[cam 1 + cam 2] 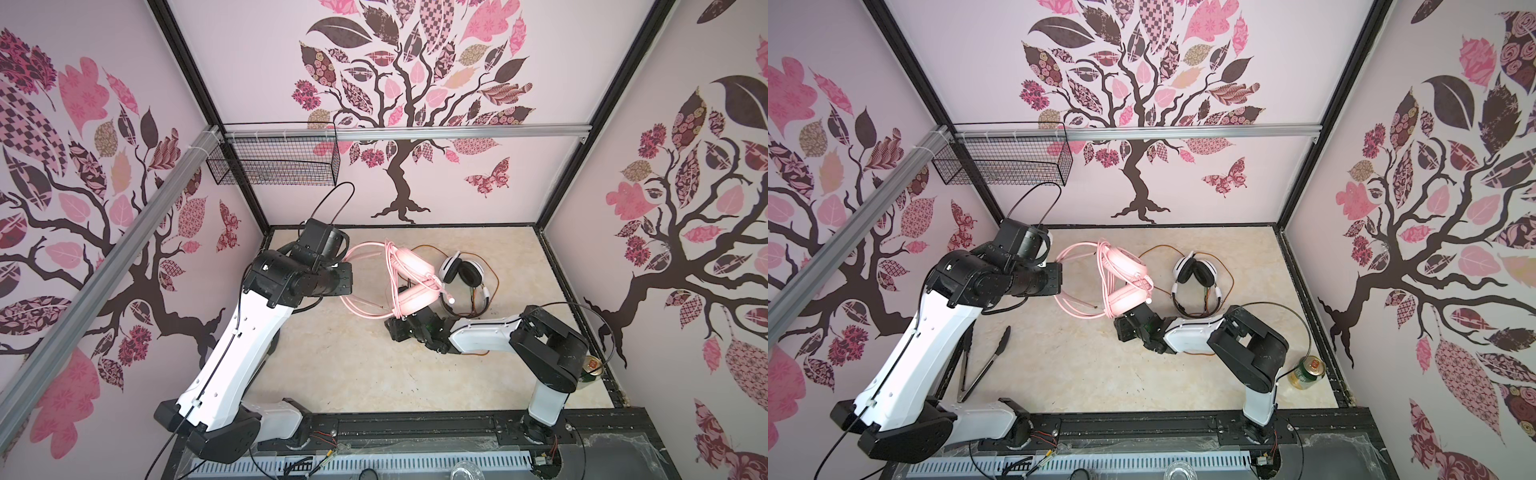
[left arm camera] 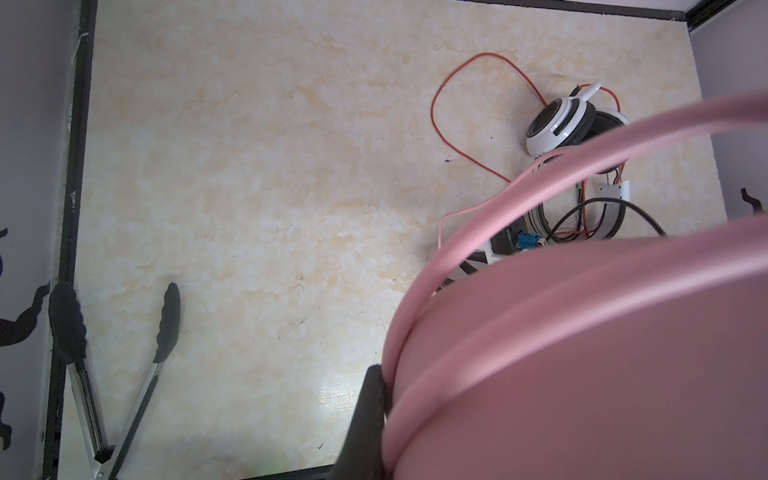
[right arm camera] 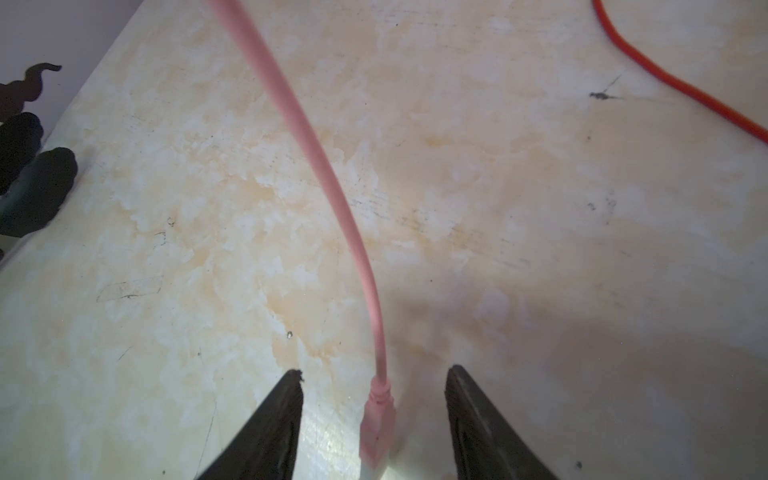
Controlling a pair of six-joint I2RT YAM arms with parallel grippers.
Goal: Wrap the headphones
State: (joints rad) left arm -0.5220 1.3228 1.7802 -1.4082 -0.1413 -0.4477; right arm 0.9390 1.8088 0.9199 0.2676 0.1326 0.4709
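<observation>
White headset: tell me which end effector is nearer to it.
Right. The right end effector sits beside the white headset; the left end effector is farther, beyond the pink headset.

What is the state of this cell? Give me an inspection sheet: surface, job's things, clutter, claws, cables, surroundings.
Surface: beige marbled tabletop, a few dark scuffs.
Job's things: pink headphones held by their band; white headphones lying to their right, untouched.
Clutter: black-tipped tongs beside the left arm; drink can near the front right corner.
Claws: left claw shut on the pink band; right claw open, astride the pink plug, not gripping it.
Cables: pink cable partly looped round its headset, plug end free; orange-red cable loose around the white set.
Surroundings: wire basket on the back rail; tree-patterned walls.
</observation>
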